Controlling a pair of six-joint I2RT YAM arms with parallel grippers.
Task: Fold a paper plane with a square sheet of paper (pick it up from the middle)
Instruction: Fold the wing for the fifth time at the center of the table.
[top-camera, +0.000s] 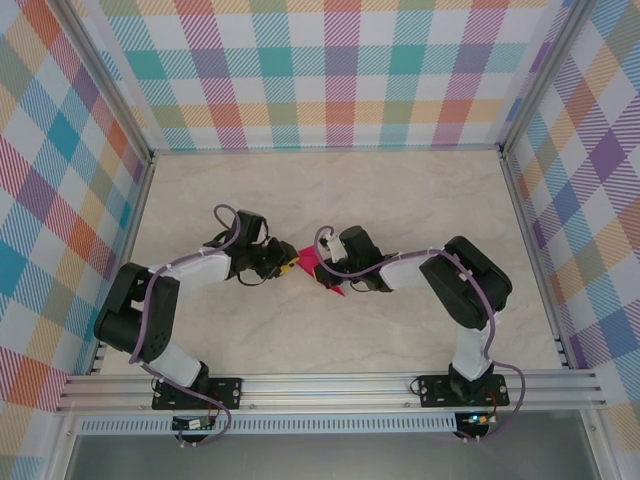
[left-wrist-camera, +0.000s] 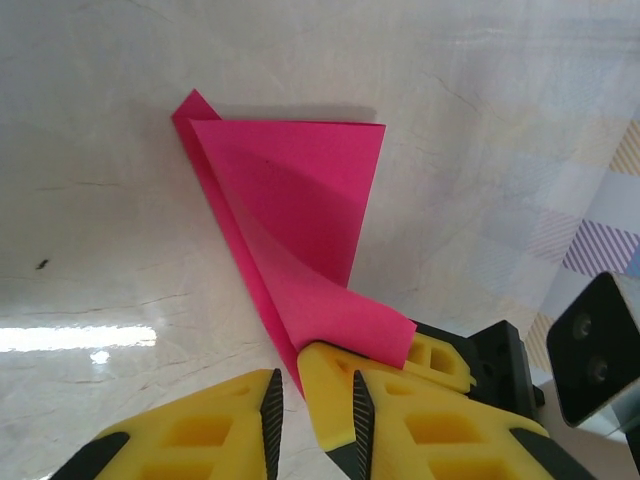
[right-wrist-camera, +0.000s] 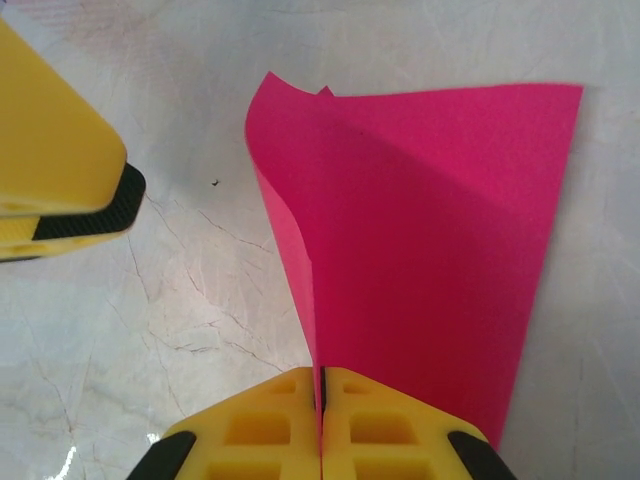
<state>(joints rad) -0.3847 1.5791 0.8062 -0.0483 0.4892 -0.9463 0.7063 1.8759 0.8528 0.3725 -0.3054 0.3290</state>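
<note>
Folded pink sheet of paper (top-camera: 316, 266) on the marble-look table (top-camera: 420, 200), one raised edge pinched in the fully closed right hand (right-wrist-camera: 322, 420), left hand (left-wrist-camera: 290, 385) just beside the paper's opposite side, fingers narrowly parted on nothing, plaid walls (top-camera: 340, 70) well apart from the paper

Matte pink paper (left-wrist-camera: 300, 200), glossy marbled tabletop (left-wrist-camera: 100, 250)

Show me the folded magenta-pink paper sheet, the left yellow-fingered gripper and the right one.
folded magenta-pink paper sheet (right-wrist-camera: 430, 230), right wrist view, middle of top layer.
left yellow-fingered gripper (left-wrist-camera: 292, 385), left wrist view, midway between its fingertips.
right yellow-fingered gripper (right-wrist-camera: 322, 385), right wrist view, seam between shut fingertips.
</note>
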